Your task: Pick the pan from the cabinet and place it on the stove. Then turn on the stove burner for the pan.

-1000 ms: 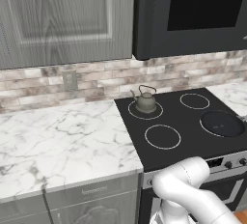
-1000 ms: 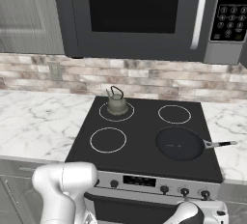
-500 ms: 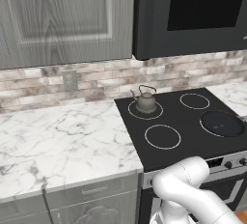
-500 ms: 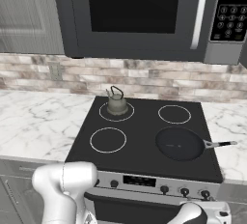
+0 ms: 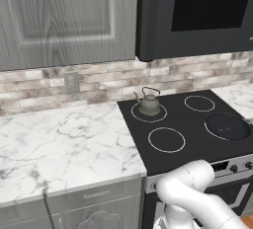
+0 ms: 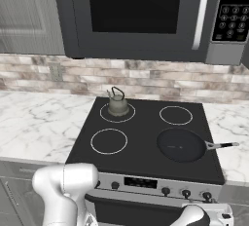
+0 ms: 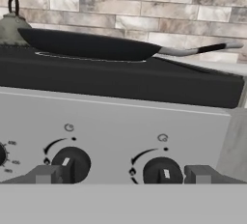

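Round matte black frying pan (image 6: 181, 145) sits at front right corner of flat black glass stove (image 6: 141, 140). Gripper (image 7: 123, 175) fingers apart, facing black knobs (image 7: 163, 172).

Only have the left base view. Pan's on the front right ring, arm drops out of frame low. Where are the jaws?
Observer: In the hand view the gripper faces the stove's silver front panel, jaws open with nothing held.
Operator: Lined up on a knob?
Observer: Two black knobs lie between the fingertips in that view, the left knob and the right knob. I cannot tell any contact.
Operator: Which way does the pan handle point?
Observer: In the right base view the pan has its handle pointing right, past the stove's edge and over the counter.
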Tool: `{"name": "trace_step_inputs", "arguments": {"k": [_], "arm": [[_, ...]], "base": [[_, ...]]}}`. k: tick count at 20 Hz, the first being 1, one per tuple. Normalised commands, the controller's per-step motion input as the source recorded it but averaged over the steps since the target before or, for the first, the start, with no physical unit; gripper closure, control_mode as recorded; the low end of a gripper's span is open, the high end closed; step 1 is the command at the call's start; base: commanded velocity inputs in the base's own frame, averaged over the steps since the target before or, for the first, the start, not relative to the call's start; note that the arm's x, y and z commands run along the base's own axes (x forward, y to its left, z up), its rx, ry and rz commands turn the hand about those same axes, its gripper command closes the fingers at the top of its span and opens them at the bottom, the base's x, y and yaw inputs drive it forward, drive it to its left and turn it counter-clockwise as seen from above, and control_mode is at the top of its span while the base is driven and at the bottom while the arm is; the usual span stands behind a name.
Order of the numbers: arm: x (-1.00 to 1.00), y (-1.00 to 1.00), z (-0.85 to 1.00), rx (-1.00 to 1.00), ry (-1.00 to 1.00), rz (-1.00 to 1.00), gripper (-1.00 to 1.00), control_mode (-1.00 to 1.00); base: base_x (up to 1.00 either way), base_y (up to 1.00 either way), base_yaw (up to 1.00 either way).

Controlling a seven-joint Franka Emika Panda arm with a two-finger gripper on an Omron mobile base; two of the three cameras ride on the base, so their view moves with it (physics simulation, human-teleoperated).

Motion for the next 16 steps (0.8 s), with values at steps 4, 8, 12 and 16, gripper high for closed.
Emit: {"name": "trace_step_inputs", "arguments": {"k": [4,8,12,16], "arm": [[0.00,0.00,0.02,0.00,-0.01,0.00,-1.00,-1.00],[0.01,0.00,0.03,0.00,0.00,0.00,-1.00,-1.00],[0.03,0.00,0.02,0.00,0.00,0.00,-1.00,-1.00],[0.02,0.00,0.00,0.00,0.00,0.00,-1.00,-1.00]], "base": [[0.00,0.00,0.00],[0.00,0.00,0.00],[0.00,0.00,0.00],[0.00,0.00,0.00]]}}
